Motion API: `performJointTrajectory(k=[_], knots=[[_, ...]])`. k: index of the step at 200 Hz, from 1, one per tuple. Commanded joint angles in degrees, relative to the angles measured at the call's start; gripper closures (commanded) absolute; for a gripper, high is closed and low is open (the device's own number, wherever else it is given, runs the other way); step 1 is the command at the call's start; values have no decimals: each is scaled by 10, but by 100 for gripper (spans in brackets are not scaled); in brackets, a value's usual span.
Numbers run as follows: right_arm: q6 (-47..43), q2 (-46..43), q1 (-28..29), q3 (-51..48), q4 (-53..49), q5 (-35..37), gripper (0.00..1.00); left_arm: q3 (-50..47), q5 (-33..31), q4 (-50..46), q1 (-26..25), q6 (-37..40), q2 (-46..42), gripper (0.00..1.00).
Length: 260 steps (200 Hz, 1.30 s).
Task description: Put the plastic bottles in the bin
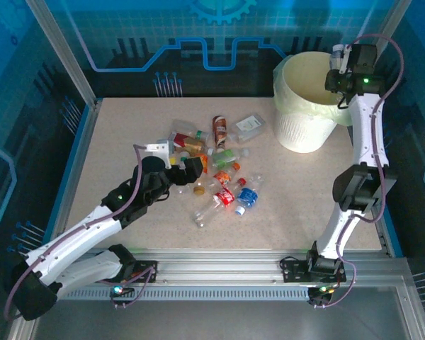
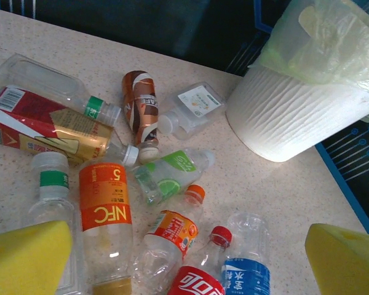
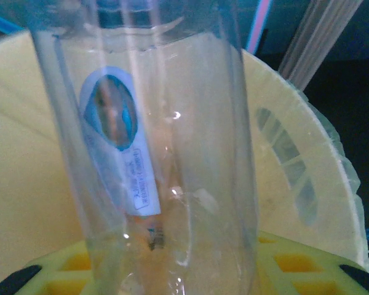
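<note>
Several plastic bottles [image 1: 216, 170] lie in a heap mid-table. My left gripper [image 1: 186, 166] hovers over the heap's left side, open, its yellow pads [image 2: 24, 258] wide apart with nothing between them. Below it lie an orange NFC bottle [image 2: 104, 209], a red cola bottle [image 2: 197, 283], a blue-labelled bottle [image 2: 246, 270] and a green lime one [image 2: 169, 175]. The bin [image 1: 304, 131], a white bucket with a pale yellow liner [image 3: 307, 160], stands at the back right. My right gripper [image 1: 338, 71] is over its right rim, shut on a clear bottle [image 3: 160, 153] with a blue and white label.
A brown bottle [image 2: 140, 104] and a flat clear bottle [image 2: 194, 104] lie between the heap and the bin [image 2: 289, 117]. Bare tabletop [image 1: 113, 142] stretches left of the heap and along the front. A metal rail [image 1: 219, 265] runs along the near edge.
</note>
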Motion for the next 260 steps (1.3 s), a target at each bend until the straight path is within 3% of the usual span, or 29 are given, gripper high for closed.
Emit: performJointTrajectory(k=[1,41,90,154,260], knots=[[-35,18,2,10,13,71,57,-9,-32,-22,2,-13,-15,1],[-46,40,6,9,25,131,50,-23,-52,-25,4,-27,-22,1],[-25,56,6,15,14,166,33,-24,-64,-39,9,-33,-23,1],[-14,15,15,-4,17,116,25,-36,-74,-52,18,-57,-25,1],[26,-133,45,-107,73,52,14,-38,-90,-88,41,-102,-16,1]])
